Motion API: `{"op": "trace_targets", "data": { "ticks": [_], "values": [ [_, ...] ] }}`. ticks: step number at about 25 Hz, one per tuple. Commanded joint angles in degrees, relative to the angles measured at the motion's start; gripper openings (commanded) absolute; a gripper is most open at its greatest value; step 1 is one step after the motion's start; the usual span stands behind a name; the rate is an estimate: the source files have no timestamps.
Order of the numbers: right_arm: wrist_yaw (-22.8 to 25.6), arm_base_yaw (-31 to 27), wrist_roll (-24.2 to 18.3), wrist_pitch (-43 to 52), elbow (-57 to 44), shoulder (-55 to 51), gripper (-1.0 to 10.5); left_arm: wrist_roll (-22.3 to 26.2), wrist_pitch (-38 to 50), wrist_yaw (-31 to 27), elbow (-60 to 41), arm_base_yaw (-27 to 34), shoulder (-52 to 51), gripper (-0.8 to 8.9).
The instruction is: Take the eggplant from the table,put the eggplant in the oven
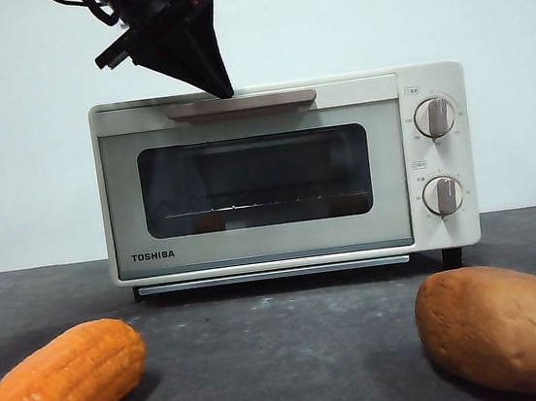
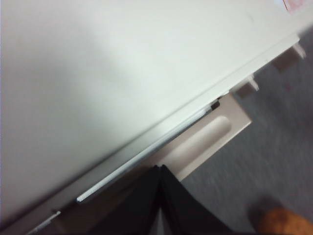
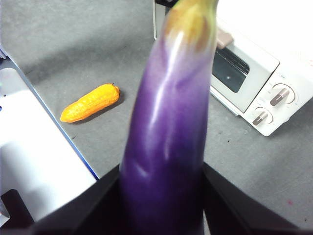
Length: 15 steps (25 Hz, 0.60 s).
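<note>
The eggplant [image 3: 168,132] is long, glossy and dark purple, its yellowish-green stem end pointing away from the camera. My right gripper [image 3: 161,196] is shut on it and holds it in the air above the table [image 3: 83,44]; neither shows in the front view. The cream oven [image 1: 284,174] stands at the back with its glass door closed. My left gripper [image 1: 223,90] hangs with its jaws shut, the tip just above the left part of the bar handle [image 1: 240,105]. In the left wrist view the shut left gripper [image 2: 160,170] sits by the handle [image 2: 205,142] and the oven [image 2: 122,73] top.
An orange corn cob [image 1: 56,388] lies at the front left and a brown tuber [image 1: 504,328] at the front right of the table [image 1: 285,335]. The right wrist view shows the oven [image 3: 254,73], the corn cob [image 3: 90,103] and a white, blue-edged surface [image 3: 34,147].
</note>
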Motion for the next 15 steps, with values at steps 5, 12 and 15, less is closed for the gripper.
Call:
{"op": "trace_targets", "data": {
  "ticks": [5, 12, 15],
  "values": [
    [0.3, 0.7, 0.5, -3.0, 1.0, 2.0, 1.8, 1.9, -12.8, -0.1, -0.1, -4.4, -1.6, 0.04],
    [0.2, 0.7, 0.2, -2.7, 1.0, 4.0, 1.8, 1.7, -14.4, -4.6, -0.5, -5.8, -8.5, 0.04],
    [0.2, 0.7, -0.6, -2.6, 1.0, 5.2, 1.8, 1.4, -13.7, -7.9, -1.9, -5.8, -12.0, 0.04]
  ]
}}
